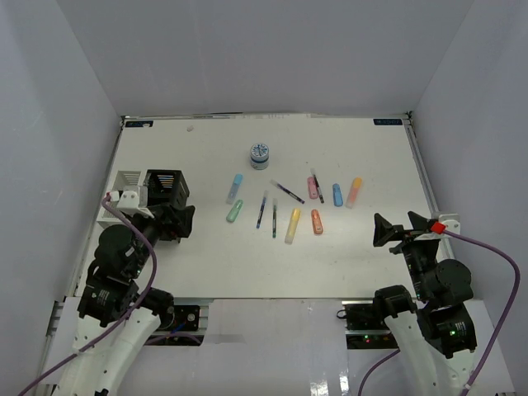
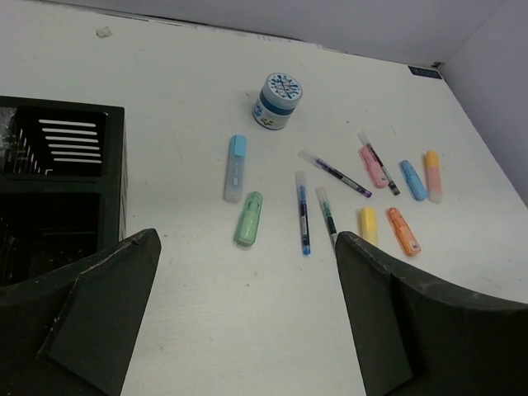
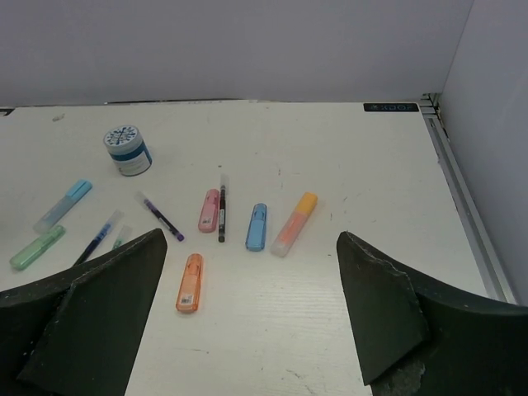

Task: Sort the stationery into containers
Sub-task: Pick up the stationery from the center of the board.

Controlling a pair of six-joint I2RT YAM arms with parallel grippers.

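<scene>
The stationery lies mid-table: a blue-white roll (image 1: pixel 260 155), light blue (image 1: pixel 235 187), green (image 1: pixel 234 211), yellow (image 1: pixel 293 224), orange (image 1: pixel 317 221), pink (image 1: pixel 313 187), blue (image 1: pixel 337 195) and peach-orange (image 1: pixel 354 191) markers, and thin pens (image 1: pixel 261 209) (image 1: pixel 288 192). The black slotted organizer (image 1: pixel 165 191) and the white tray (image 1: pixel 128 183) stand at the left. My left gripper (image 1: pixel 183 221) is open and empty beside the organizer (image 2: pixel 58 190), near the green marker (image 2: pixel 247 219). My right gripper (image 1: pixel 394 228) is open and empty, right of the markers, above bare table in front of the blue marker (image 3: pixel 256 227).
White walls enclose the table on three sides. A raised rail (image 1: pixel 422 177) runs along the right edge. A dark label (image 1: pixel 386 122) sits at the far right corner, another (image 1: pixel 139 124) at the far left.
</scene>
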